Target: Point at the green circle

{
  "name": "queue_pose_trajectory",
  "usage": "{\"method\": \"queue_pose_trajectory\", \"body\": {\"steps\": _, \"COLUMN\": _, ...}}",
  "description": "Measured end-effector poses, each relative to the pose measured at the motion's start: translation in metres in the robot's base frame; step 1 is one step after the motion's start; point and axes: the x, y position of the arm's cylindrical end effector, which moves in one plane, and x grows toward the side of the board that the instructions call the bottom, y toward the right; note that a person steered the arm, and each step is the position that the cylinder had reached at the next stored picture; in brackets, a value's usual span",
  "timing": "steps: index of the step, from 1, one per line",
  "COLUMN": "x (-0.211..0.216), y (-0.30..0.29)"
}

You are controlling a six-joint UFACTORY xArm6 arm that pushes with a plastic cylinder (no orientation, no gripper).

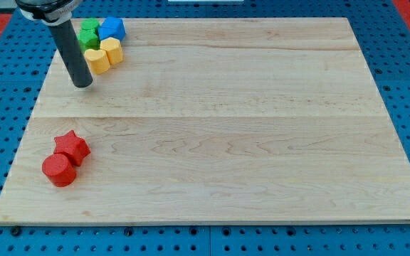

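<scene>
My tip (82,83): the rod's lower end rests on the wooden board (226,121) near the view's top-left corner; it is a bare rod, holds nothing and touches no block.
Green circle: not clearly made out. The only green blocks (89,34) sit in the top-left cluster, just above and right of my tip; their exact shapes are hard to tell.
Cluster: blue block (112,29) beside the green ones at the board's top edge; two yellow blocks (103,55) just below them, nearest my tip but apart from it.
Red pair: red star (72,147) touching red cylinder (59,170), near the left edge, lower down.
Open room: the centre, right side and bottom of the board.
</scene>
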Motion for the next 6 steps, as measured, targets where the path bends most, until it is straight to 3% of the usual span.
{"method": "queue_pose_trajectory", "body": {"steps": 2, "x": 0.026, "y": -0.037}}
{"method": "queue_pose_trajectory", "body": {"steps": 4, "x": -0.06, "y": -0.055}}
{"method": "queue_pose_trajectory", "body": {"steps": 6, "x": -0.075, "y": -0.055}}
